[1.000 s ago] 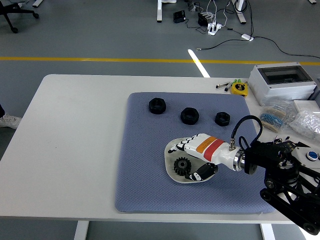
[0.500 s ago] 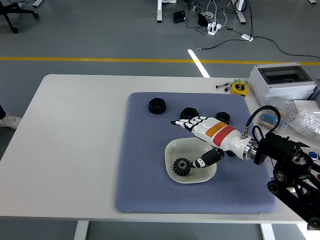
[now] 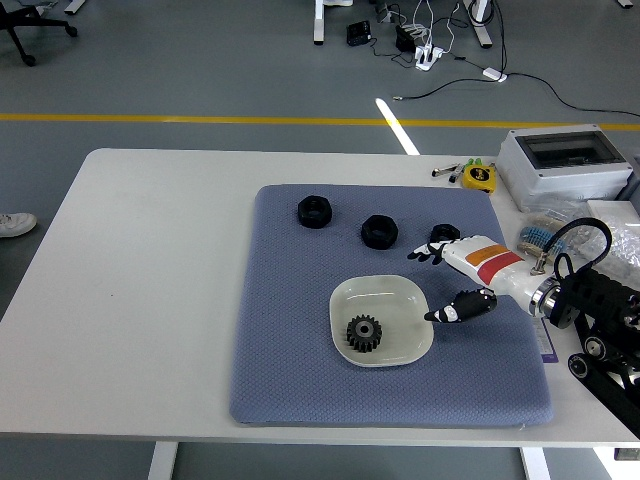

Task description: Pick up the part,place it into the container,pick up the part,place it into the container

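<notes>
1. I see the right hand (image 3: 462, 281) over the mat's right side, just right of the dish. Fingers spread and relaxed, thumb pointing toward the dish rim; nothing held.
2. The white dish (image 3: 405, 294) sits on the blue-grey mat (image 3: 290, 330), near-centre right. Shallow, rounded-square shape.
3. Inside the dish, toward its near-left part, lies a black gear (image 3: 363, 333): toothed rim, round hub with a centre bore, lying flat.
4. Three more black parts sit on the mat's far half. The left nut (image 3: 315, 211) is ring-shaped with faceted sides. The middle nut (image 3: 379, 230) looks similar. The right nut (image 3: 444, 235) is partly covered by my fingers; I cannot tell whether they touch.
5. On the white table (image 3: 150, 260) to the far right: a yellow tape measure (image 3: 479, 176), a grey box (image 3: 565, 165) with a clear lid, and bagged small items (image 3: 615, 240).
</notes>
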